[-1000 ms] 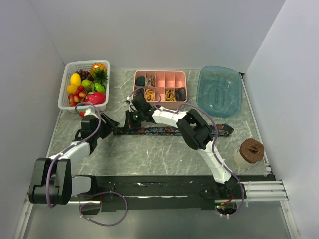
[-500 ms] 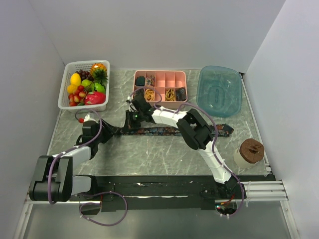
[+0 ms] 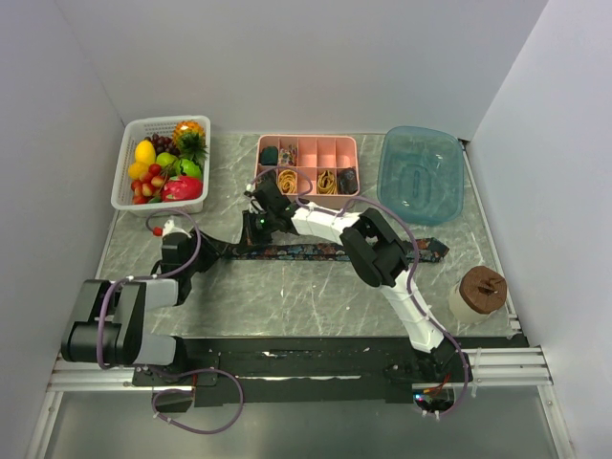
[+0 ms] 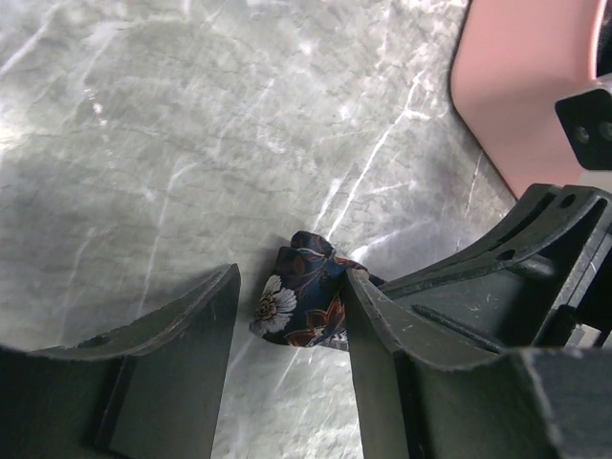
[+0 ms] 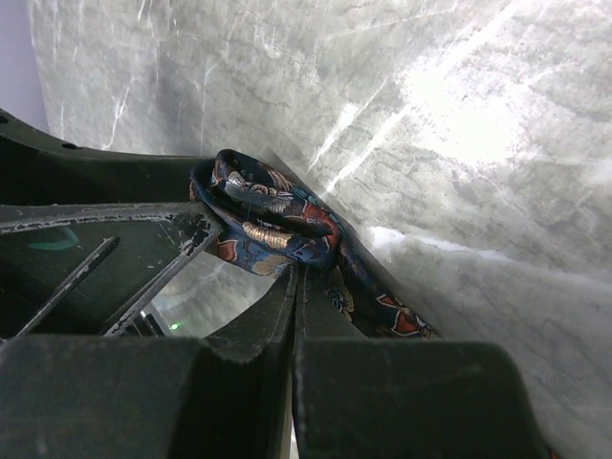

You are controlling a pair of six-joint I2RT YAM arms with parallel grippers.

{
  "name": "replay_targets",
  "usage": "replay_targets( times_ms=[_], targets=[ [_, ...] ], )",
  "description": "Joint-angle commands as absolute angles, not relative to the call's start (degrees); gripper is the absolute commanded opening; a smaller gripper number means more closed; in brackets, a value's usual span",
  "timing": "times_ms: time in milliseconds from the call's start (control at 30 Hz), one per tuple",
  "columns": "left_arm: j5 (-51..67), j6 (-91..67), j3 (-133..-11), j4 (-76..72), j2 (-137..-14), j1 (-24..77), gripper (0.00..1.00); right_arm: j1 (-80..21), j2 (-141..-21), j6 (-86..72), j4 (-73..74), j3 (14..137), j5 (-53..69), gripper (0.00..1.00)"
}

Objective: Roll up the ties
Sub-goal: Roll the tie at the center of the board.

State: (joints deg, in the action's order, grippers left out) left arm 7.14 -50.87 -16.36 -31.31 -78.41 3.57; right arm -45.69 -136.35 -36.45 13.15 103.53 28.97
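tie (image 3: 316, 252) lies stretched across mid table (image 3: 287, 298), just in front of pink tray (image 3: 306, 138). right gripper (image 5: 295, 279) clamped on its coiled left end. left gripper (image 4: 292, 285) jaws apart, straddling that end, one finger touching the fabric

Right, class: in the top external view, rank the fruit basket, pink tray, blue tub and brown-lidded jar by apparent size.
1. Blue tub and fruit basket: too alike to rank.
2. Pink tray.
3. Brown-lidded jar.
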Motion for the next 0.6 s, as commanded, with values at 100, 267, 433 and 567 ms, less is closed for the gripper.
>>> replay_targets(
  times_ms=[100,267,433,567],
  targets=[
    [5.2,-51.5,-16.2,-38.1,-81.3,6.2,0.51,-44.6,-139.0,-35.6,17.0,105.9,26.3,0.0],
    [4.4,-51.7,-16.6,-39.2,-81.6,7.7,0.33,-44.6,-139.0,-35.5,17.2,106.0,26.5,0.0],
    [3.3,-50.7,-17.4,-37.1,-80.3,8.4,0.2,-44.6,-139.3,-35.5,17.3,106.7,26.9,0.0],
    [2.7,-49.0,-19.9,-33.3,-79.1,9.1,0.16,-44.6,-140.2,-35.6,17.6,108.1,27.2,0.0]
  ],
)
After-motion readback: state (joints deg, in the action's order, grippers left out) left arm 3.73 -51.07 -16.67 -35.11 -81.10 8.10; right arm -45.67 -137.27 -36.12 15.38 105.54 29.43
